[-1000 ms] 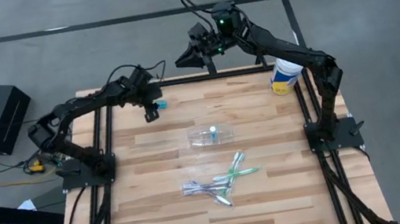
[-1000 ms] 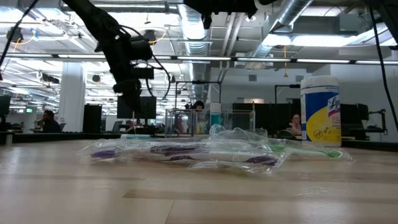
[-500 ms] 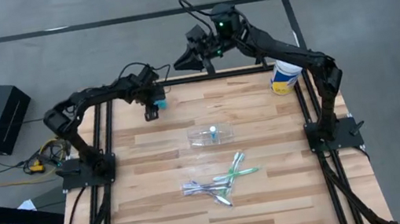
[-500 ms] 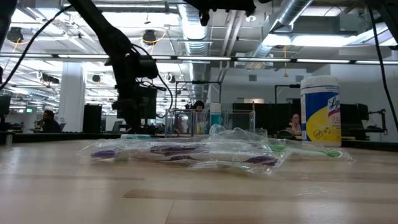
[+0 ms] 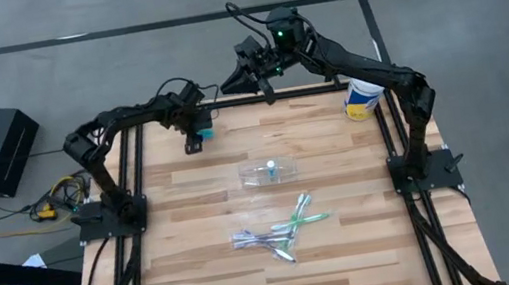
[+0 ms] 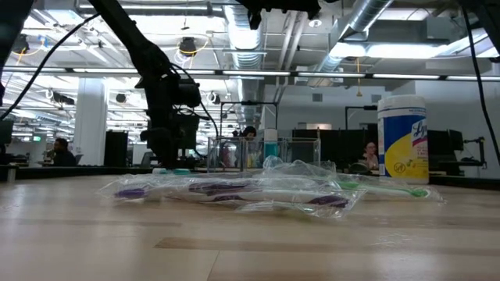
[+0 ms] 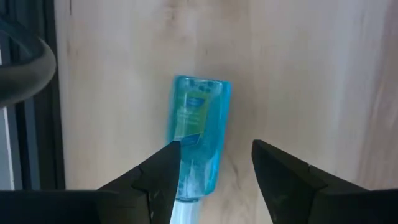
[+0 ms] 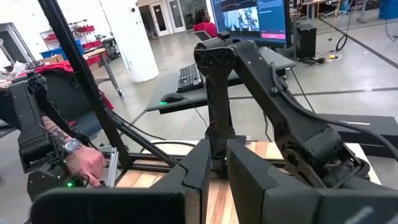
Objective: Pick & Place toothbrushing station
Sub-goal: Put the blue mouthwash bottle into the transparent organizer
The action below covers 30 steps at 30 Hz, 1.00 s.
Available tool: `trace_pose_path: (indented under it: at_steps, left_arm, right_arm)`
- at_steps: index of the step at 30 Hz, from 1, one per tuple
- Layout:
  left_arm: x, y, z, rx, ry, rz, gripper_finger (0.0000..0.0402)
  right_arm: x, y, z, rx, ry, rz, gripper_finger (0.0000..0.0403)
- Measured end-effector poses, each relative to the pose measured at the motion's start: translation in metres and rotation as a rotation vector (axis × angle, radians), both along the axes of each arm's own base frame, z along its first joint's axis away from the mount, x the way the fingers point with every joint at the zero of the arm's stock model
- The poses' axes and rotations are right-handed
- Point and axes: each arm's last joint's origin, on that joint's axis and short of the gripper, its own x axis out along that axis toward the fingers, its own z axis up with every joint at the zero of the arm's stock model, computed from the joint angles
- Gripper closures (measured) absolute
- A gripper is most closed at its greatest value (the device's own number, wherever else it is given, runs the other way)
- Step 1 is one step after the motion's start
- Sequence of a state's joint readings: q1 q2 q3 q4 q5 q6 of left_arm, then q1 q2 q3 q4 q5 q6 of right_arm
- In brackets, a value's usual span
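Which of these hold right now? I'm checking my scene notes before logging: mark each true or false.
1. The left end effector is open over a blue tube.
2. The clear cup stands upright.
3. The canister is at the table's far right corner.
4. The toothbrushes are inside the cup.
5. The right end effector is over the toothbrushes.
1. True: the left end effector is open, with the blue tube beside one finger.
2. False: the clear cup lies on its side.
3. True: the canister stands there.
4. False: the toothbrushes lie on the table, apart from the cup.
5. False: the right end effector hangs past the far edge.
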<state>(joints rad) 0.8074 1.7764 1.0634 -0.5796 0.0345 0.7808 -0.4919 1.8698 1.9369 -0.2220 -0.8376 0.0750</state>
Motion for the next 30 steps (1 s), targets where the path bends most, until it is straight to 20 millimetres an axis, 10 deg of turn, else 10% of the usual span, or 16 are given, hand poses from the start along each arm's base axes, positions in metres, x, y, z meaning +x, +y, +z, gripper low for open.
trace_pose_path:
  at_steps: [16,30]
  left_arm:
    - [0.003,0.003,-0.029,-0.098,0.040,0.051,0.0238]
    - [-0.005,0.013,0.022,-0.188,-0.360,0.330,0.0321]
  right_arm:
    - [0.002,0.003,0.003,0.004,-0.025,0.014,0.0356]
    - [0.001,-0.001,0.009,0.006,-0.074,-0.002,0.0356]
